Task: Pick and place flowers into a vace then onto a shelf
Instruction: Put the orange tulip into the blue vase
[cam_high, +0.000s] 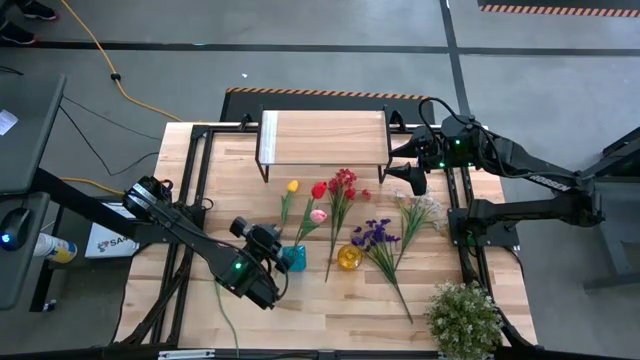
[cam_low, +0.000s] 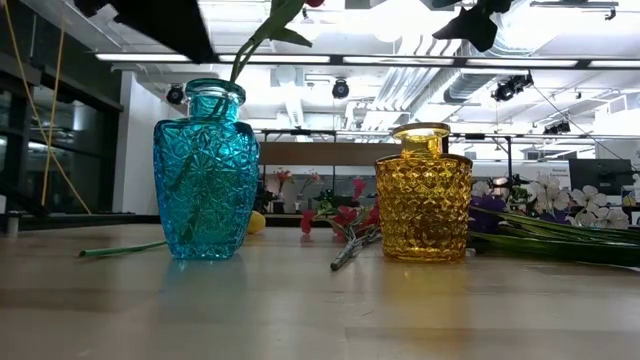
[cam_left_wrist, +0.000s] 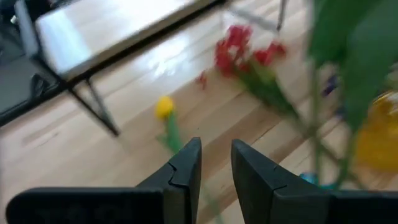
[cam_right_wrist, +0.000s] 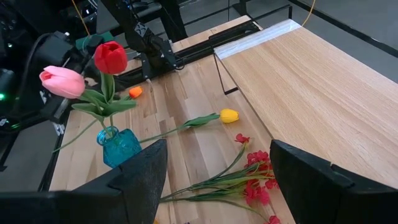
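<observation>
Flowers lie mid-table near shelf; two tulips already in blue vase. Light, floppy, likely best pinched mid-stem. Left gripper narrowly parted, empty; right gripper wide open.

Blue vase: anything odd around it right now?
The blue vase stands upright with the red tulip and pink tulip in it. One oddity: a loose green stem lies flat on the table beside its base. Nothing spilled or broken.
</observation>
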